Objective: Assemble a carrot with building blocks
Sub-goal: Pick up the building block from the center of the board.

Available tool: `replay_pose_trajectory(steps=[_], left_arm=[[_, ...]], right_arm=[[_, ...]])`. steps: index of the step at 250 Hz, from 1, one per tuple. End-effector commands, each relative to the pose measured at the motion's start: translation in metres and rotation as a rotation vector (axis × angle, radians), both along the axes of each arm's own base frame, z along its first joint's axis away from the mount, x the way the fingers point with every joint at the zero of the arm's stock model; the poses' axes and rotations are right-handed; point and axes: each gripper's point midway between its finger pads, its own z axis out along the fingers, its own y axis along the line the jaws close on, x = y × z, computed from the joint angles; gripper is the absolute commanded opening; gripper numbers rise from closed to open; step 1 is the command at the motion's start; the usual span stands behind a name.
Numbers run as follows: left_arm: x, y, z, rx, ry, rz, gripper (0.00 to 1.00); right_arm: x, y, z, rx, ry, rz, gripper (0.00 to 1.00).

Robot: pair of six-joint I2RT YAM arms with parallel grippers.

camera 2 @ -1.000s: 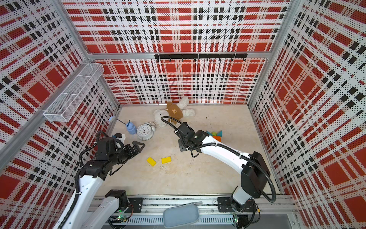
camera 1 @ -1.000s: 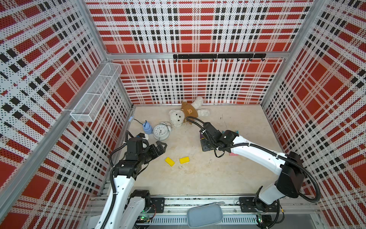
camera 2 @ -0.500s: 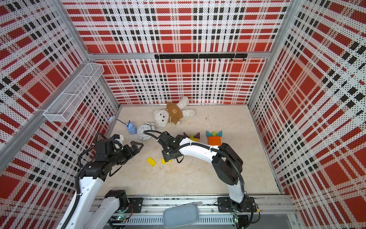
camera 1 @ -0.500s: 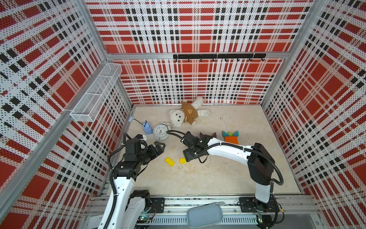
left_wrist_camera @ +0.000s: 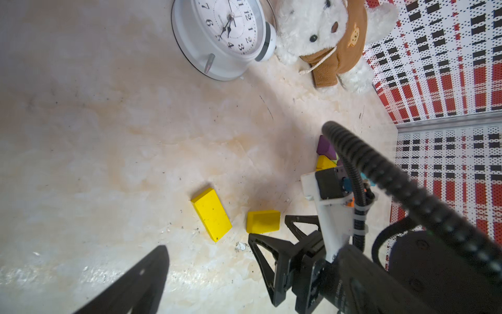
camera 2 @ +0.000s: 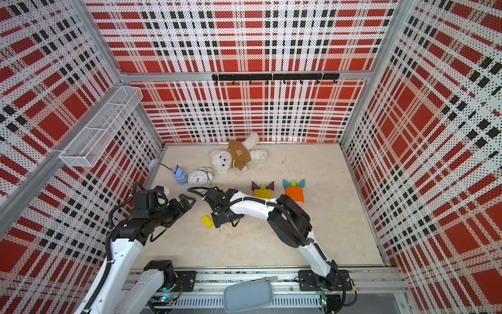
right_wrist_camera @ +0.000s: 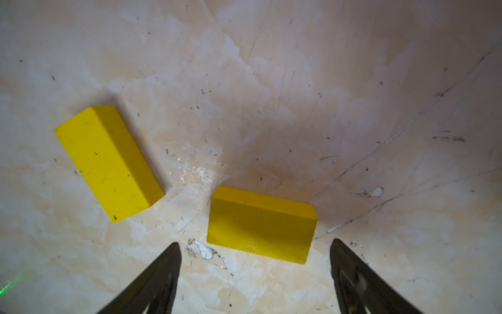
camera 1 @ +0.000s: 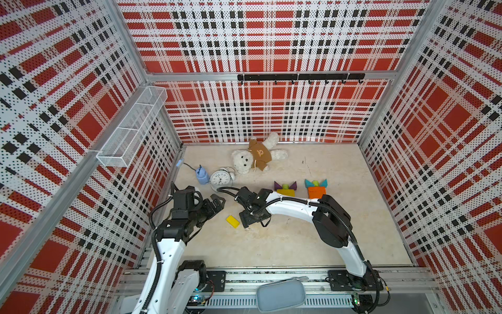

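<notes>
Two loose yellow building blocks lie at the table's front left. One block (camera 1: 233, 221) (right_wrist_camera: 108, 163) lies bare. The other block (right_wrist_camera: 260, 224) (left_wrist_camera: 263, 221) sits just ahead of my right gripper (right_wrist_camera: 254, 244) (camera 1: 250, 217), which hangs low over it, open and holding nothing. In both top views this block is mostly hidden under the gripper. My left gripper (camera 1: 218, 205) hovers open and empty to the left of both. Farther back stand a purple-triangle, lime-cylinder and yellow-block group (camera 1: 285, 188) and a teal-triangle, lime-cylinder and orange-block group (camera 1: 315, 188).
A white alarm clock (camera 1: 220, 178), a small blue object (camera 1: 202, 175) and a teddy bear (camera 1: 255, 156) lie at the back left. A wire basket (camera 1: 133, 127) hangs on the left wall and a hook rail (camera 1: 298, 77) on the back wall.
My right arm has swung left from the block groups to the yellow block and its jaws have opened. The left arm has stayed put.
</notes>
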Motion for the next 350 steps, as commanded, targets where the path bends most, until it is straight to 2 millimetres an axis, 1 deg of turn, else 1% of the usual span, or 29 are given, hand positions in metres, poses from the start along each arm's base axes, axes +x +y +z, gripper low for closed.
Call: replay_pose_trajectory(steps=[1, 14, 25, 53, 104, 125, 141, 154, 170, 186, 203, 233, 267, 298, 320, 332, 350], left_arm=[[0.001, 0.0, 0.011, -0.01, -0.036, 0.004, 1.0], [0.001, 0.0, 0.011, -0.013, -0.038, 0.001, 1.0], [0.001, 0.0, 0.012, -0.016, -0.041, 0.001, 1.0], [0.002, -0.001, 0.01, -0.025, -0.035, -0.002, 0.99], [0.002, -0.003, 0.01, -0.031, -0.031, -0.011, 1.0], [0.002, -0.003, 0.01, -0.033, -0.037, -0.011, 0.99], [0.002, -0.003, 0.01, -0.036, -0.04, -0.013, 0.99], [0.003, -0.004, 0.011, -0.042, -0.043, -0.018, 1.0], [0.003, -0.008, 0.011, -0.056, -0.048, -0.042, 0.99], [0.004, -0.015, 0.013, -0.081, -0.059, -0.079, 1.0], [0.004, -0.026, 0.016, -0.115, -0.076, -0.14, 1.0], [0.001, -0.042, 0.017, -0.158, -0.079, -0.211, 1.0], [-0.011, -0.07, 0.019, -0.195, -0.079, -0.326, 0.99], [-0.024, -0.093, 0.02, -0.22, -0.069, -0.433, 1.0], [-0.03, -0.103, 0.019, -0.225, -0.058, -0.479, 1.0], [-0.029, -0.103, 0.018, -0.219, -0.056, -0.476, 1.0], [-0.029, -0.101, 0.018, -0.213, -0.061, -0.467, 1.0]], right_arm=[[0.002, -0.005, -0.006, -0.05, -0.019, -0.045, 0.86], [0.001, -0.004, -0.011, -0.052, -0.012, -0.043, 0.84], [0.002, -0.007, -0.016, -0.072, -0.018, -0.053, 0.81], [0.003, -0.009, -0.022, -0.092, -0.018, -0.059, 0.74], [0.003, -0.007, -0.02, -0.069, -0.02, -0.059, 0.67], [0.004, -0.01, -0.015, -0.068, -0.038, -0.057, 0.65], [0.005, -0.012, -0.007, -0.055, -0.052, -0.059, 0.64], [0.01, -0.017, 0.002, -0.052, -0.09, -0.071, 0.63], [0.013, -0.02, 0.012, -0.026, -0.104, -0.083, 0.62], [0.017, -0.024, 0.016, 0.013, -0.098, -0.098, 0.62], [0.022, -0.034, 0.018, 0.024, -0.107, -0.131, 0.61], [0.029, -0.067, 0.019, -0.004, -0.118, -0.189, 0.61], [0.037, -0.11, 0.026, -0.031, -0.151, -0.267, 0.61], [0.04, -0.141, 0.03, -0.044, -0.163, -0.324, 0.61], [0.04, -0.154, 0.025, -0.047, -0.151, -0.349, 0.61], [0.04, -0.158, 0.02, -0.038, -0.133, -0.363, 0.61], [0.041, -0.159, 0.015, -0.027, -0.119, -0.367, 0.61]])
